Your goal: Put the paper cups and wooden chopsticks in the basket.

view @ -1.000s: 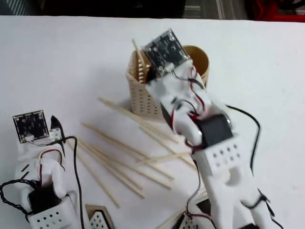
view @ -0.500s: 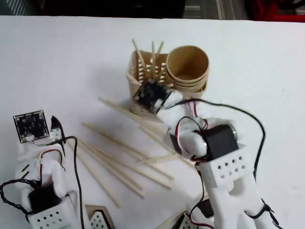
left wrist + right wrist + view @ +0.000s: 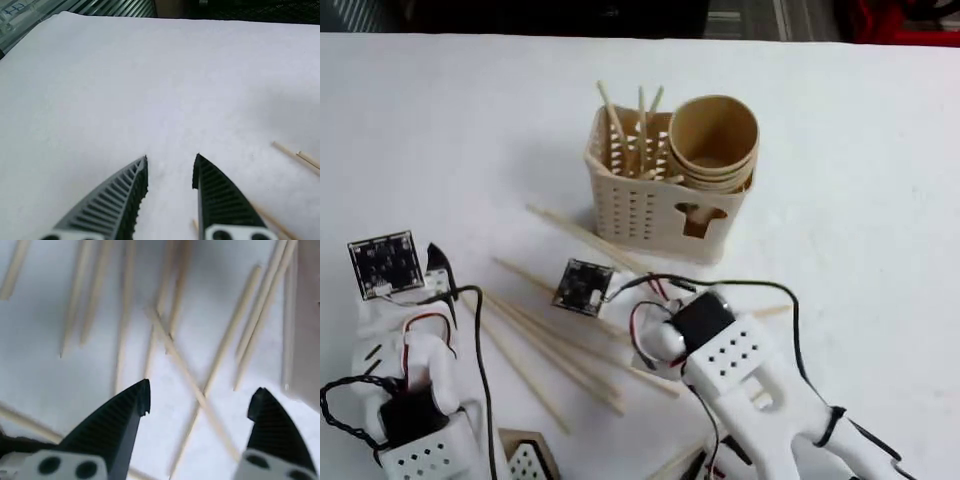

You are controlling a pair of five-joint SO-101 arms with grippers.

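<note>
1. High view: The basket [image 3: 640, 215] stands just past the table's [image 3: 440, 130] middle, towards 12 o'clock. The stacked paper cups [image 3: 713, 135] sit in its 3 o'clock half, and the standing chopsticks [image 3: 641, 115] in its 9 o'clock half. The loose chopsticks [image 3: 550, 335] fan out over the table from the basket's 7 o'clock side. The right arm [image 3: 720, 350] lies low across them at 6 o'clock, and the left arm [image 3: 405, 340] sits at 8 o'clock. Bare table runs wide from 9 to 11 o'clock, and again at 3 o'clock, out to the far edge.
2. Left wrist view: The left gripper [image 3: 170, 167] is released, its fingers apart over bare table with nothing between them. Open surface stretches ahead to the table edge, and a few stick ends [image 3: 295, 155] lie off to one side.
3. Right wrist view: The right gripper [image 3: 200, 400] is spread wide and holds nothing. It hangs over crossed loose chopsticks, and the basket wall [image 3: 307, 315] is just beside them.
4. A second ago the right arm stretched over the basket, hiding it. It has since drawn back towards 6 o'clock. The left arm has not stirred.
</note>
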